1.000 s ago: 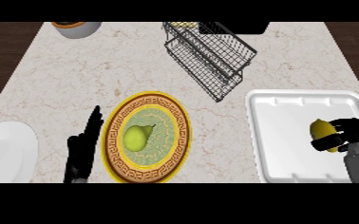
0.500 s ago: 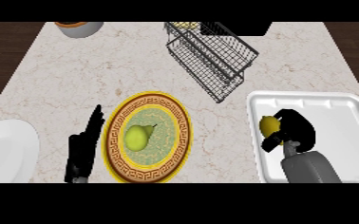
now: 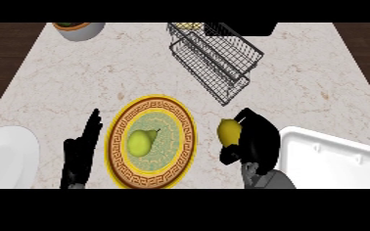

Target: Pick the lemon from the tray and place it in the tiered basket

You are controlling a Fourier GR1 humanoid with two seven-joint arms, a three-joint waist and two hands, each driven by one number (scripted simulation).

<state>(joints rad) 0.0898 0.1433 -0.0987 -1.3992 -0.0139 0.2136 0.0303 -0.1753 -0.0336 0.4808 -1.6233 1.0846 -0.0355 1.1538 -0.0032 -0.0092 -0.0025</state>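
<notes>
While your right hand [image 3: 254, 139] curls round the lemon [image 3: 230, 131], just right of centre between the patterned plate [image 3: 151, 142] and the white tray [image 3: 329, 159], your left hand [image 3: 81, 151] rests straight-fingered at lower left; the tiered basket [image 3: 217, 56] sits above.

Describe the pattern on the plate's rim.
In the head view, the plate has a yellow rim with a dark red-brown Greek key band.

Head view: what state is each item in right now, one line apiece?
Lemon: held off the tray, over the counter.
Right hand: curled round the lemon.
Left hand: open, resting beside the plate.
Tray: nothing showing in it.
Pear: lying on the plate.
Basket: no lemon inside.
</notes>
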